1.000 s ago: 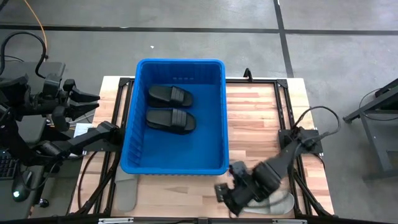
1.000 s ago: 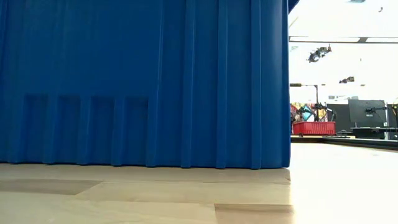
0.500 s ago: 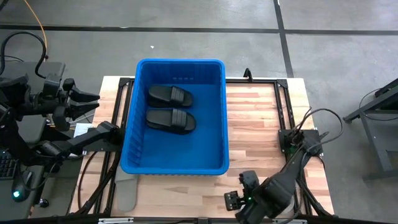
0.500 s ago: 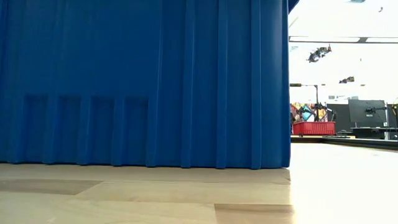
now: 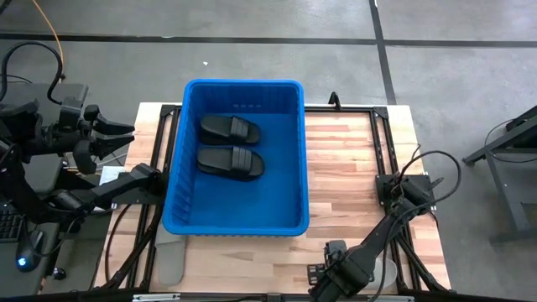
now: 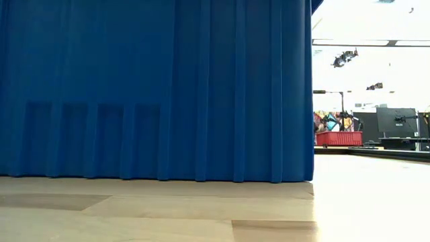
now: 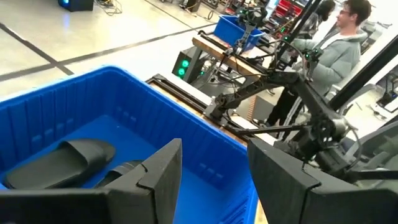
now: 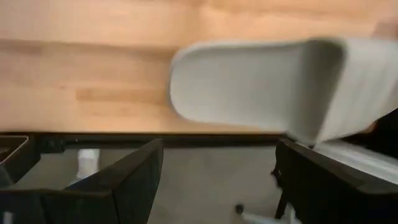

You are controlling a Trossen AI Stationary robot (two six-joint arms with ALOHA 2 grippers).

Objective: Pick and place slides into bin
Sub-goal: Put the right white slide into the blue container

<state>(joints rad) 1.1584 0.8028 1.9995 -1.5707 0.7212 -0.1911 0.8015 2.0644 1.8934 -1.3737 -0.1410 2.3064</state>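
1. My right gripper (image 5: 323,281) hangs at the table's near edge, jaws spread wide, over a light grey slide (image 8: 249,84) that lies flat and ungrasped.
2. I judge this the reach step; next I must lower and straddle that slide's band.
3. Another grey slide (image 5: 170,256) lies beside the bin's near left corner.
4. Farther off, the bin (image 5: 239,226) holds two black slides (image 5: 230,161).
5. My left gripper (image 5: 117,134) waits left of the bin, part open, holding nothing.
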